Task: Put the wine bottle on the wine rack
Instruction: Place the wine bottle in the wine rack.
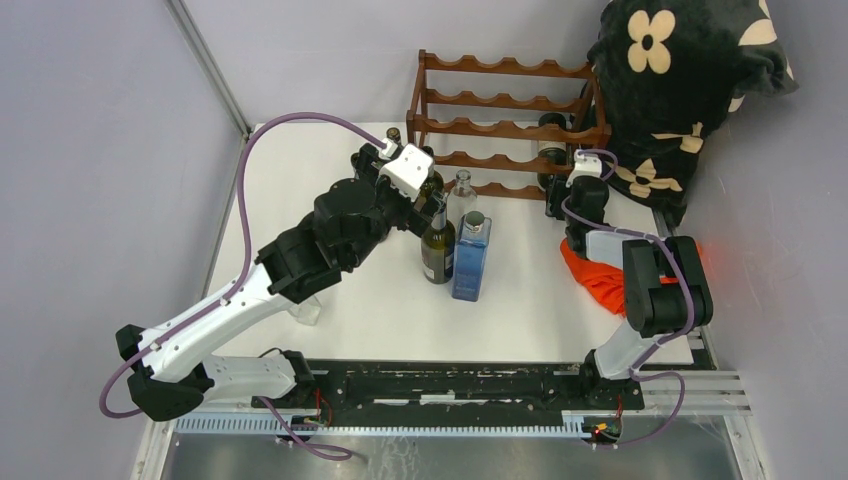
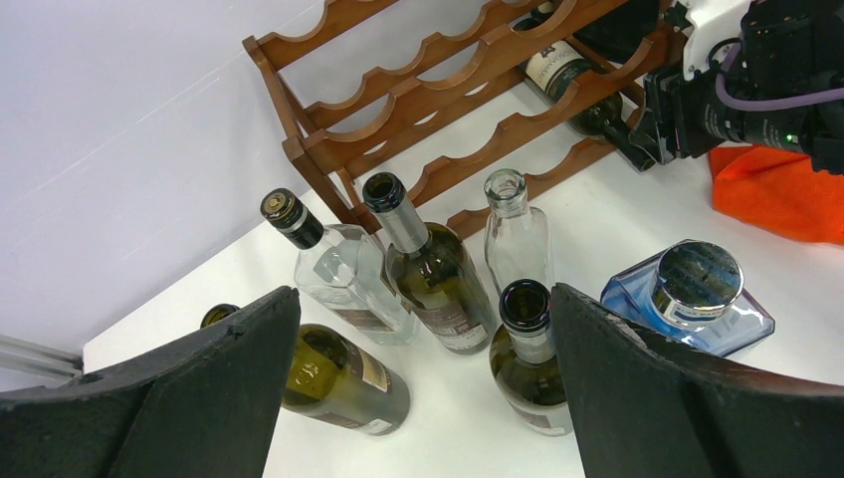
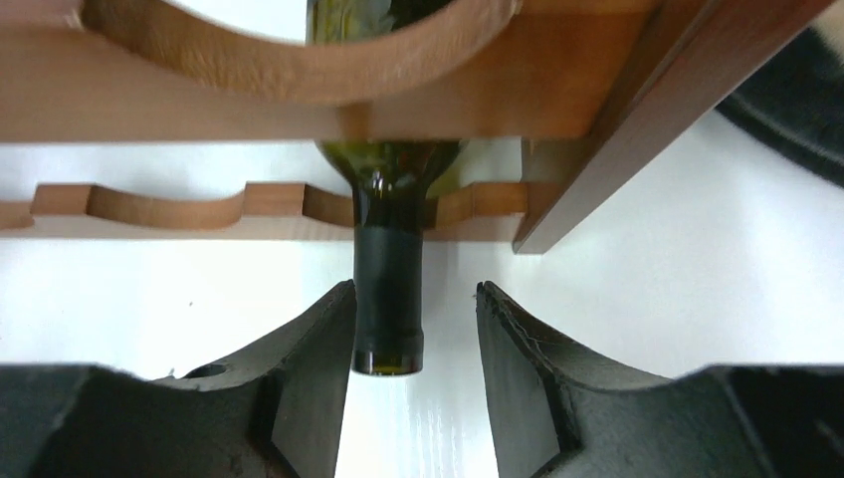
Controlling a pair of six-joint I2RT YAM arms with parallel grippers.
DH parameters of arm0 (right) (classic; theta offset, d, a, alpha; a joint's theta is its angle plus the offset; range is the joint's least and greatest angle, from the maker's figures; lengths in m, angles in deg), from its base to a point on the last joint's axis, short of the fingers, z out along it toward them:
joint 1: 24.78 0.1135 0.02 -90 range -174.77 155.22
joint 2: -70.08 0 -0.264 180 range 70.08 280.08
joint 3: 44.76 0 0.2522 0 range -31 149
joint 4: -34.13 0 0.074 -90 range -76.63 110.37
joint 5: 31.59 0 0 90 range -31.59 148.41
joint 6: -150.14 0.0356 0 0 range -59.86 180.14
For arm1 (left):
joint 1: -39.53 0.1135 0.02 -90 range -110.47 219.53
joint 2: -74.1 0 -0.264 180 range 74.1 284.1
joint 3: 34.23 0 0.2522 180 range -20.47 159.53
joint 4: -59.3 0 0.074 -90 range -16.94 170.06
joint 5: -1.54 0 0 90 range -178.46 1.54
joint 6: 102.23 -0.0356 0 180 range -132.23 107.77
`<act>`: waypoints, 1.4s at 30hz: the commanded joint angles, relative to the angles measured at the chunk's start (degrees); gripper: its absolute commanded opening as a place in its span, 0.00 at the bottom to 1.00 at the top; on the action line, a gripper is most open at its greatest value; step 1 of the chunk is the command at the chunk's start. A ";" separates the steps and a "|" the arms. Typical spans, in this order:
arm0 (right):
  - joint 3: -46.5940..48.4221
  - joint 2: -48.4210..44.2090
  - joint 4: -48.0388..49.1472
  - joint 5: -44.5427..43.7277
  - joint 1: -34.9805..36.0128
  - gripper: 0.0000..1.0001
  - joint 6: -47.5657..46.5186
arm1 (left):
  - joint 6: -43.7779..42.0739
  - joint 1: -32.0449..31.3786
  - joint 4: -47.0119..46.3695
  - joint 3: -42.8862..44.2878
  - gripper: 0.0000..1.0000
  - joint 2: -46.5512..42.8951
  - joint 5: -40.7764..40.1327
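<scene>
The wine bottle [image 3: 388,289] lies on its side at the right end of the wine rack [image 1: 505,125]. Its shoulder sits in a scallop of a front rail and its neck sticks out past that rail. The right wrist view shows only the neck and a slice of green shoulder, since the rail and the top of the picture cut off the body. From the left wrist its pale label can be seen between the rails. Which tier it lies in is hard to make out, and a dark shape above it is cropped by the frame edge.

The right gripper [image 3: 415,294] is partly open with the neck between its jaws. One finger [image 3: 318,358] is right against the neck, though whether it touches cannot be told. The other finger [image 3: 523,358] stands clear, with white worktop [image 1: 520,300] showing in the gap. It has no clamped hold on the bottle.

The left gripper [image 2: 423,294] is spread wide and empty above a cluster of upright bottles near the rack's left front. In the cluster are a square clear bottle [image 2: 338,264] with a dark cap and a green wine bottle [image 2: 428,269]. There are also a narrow clear bottle [image 2: 518,234], a dark open-mouthed bottle [image 2: 527,349] and a blue bottle [image 2: 697,294] with a silver cap. An olive bottle [image 2: 338,373] is half hidden behind one of the left gripper's fingers.

An orange cloth [image 1: 600,275] lies under the right arm, partly covered by it. A black flowered fabric [image 1: 680,80] hides the rack's far right corner.
</scene>
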State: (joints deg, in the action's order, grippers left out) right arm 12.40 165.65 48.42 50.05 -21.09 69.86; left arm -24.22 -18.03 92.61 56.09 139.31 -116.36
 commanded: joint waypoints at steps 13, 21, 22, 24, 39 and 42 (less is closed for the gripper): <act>0.55 2.60 -1.62 2.56 -0.54 0.46 1.83 | 1.75 0.28 -2.40 1.80 1.00 -1.25 0.76; 2.55 5.04 -3.27 3.54 -0.69 0.45 2.93 | 1.61 0.30 -2.15 2.42 1.00 -1.07 0.39; 2.64 5.13 -3.18 3.49 -0.70 0.43 2.85 | 1.50 0.31 -2.15 2.56 1.00 -0.89 0.39; 3.01 5.24 -3.02 3.18 -0.63 0.38 2.83 | 1.24 0.27 -2.08 2.78 1.00 -0.60 0.43; 7.14 6.45 -0.33 2.19 -1.65 0.24 4.84 | 0.92 0.35 -2.37 3.71 1.00 0.27 1.18; 6.89 6.59 0.69 1.31 -1.65 0.24 4.79 | 1.17 0.27 -2.30 3.67 1.00 0.10 1.35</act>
State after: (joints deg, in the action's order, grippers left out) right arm 16.66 172.28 43.40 54.29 -22.16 73.33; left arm -24.20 -18.03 92.61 57.38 139.73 -116.21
